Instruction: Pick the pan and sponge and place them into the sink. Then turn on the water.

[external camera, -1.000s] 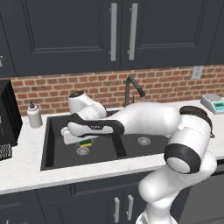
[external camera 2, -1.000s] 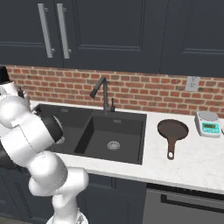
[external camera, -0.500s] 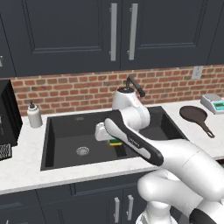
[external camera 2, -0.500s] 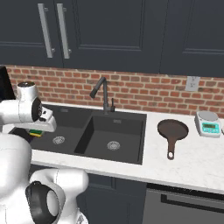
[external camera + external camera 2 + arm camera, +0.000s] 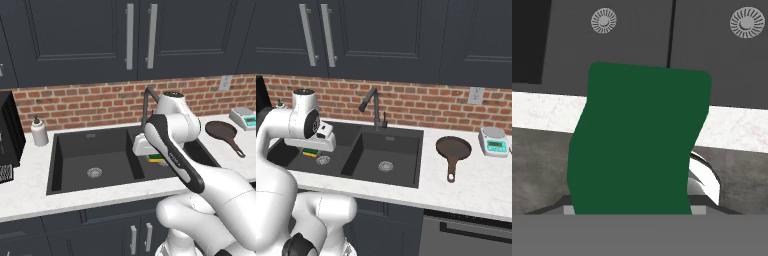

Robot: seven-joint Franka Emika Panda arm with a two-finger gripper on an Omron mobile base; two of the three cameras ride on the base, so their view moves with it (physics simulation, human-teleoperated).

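While hanging over the black sink (image 5: pixel 70 165), gripper (image 5: pixel 156 159) clamped on the green-and-yellow sponge (image 5: pixel 637 142), carried above the basins near the divider. Pan (image 5: pixel 453 149) lying flat on the white counter (image 5: pixel 476 182) right of the sink, handle toward the front edge.

No readable text, label, brand or number on anything.

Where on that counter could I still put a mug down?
Bare white counter lies in front of the pan and scale, and between the soap bottle and sink. The sink's middle is crowded by the gripper holding the sponge.
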